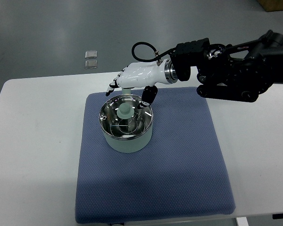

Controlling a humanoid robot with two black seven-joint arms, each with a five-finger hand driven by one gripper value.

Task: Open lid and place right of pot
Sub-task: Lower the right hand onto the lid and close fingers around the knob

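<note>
**Mia:** Grey floor is all around, and a white counter (33,141) sits in the middle with a blue square cloth mat (179,179) on it. What is on the mat?

**Ben:** On the left part of the mat stands a small round pale-green pot (127,141). On top of it is a shiny glass lid with a metal rim (114,109) and a pale round knob (124,111) in the middle. The lid is on the pot, so it is not open yet.

**Mia:** Where is the robot's hand?

**Ben:** The white right hand (134,77) hangs just behind the pot, up near the far rim. Its arm comes in from the right side. Its fingers (112,86) are a bit spread and point left and down. They hold nothing. I see no left hand.

**Mia:** So what step is this?

**Ben:** I think it is the reach for the lid. The hand needs to come over the knob, close around it, and lift the lid straight up. After that it goes on the bare mat to the right of the pot, where there is lots of room.
</note>
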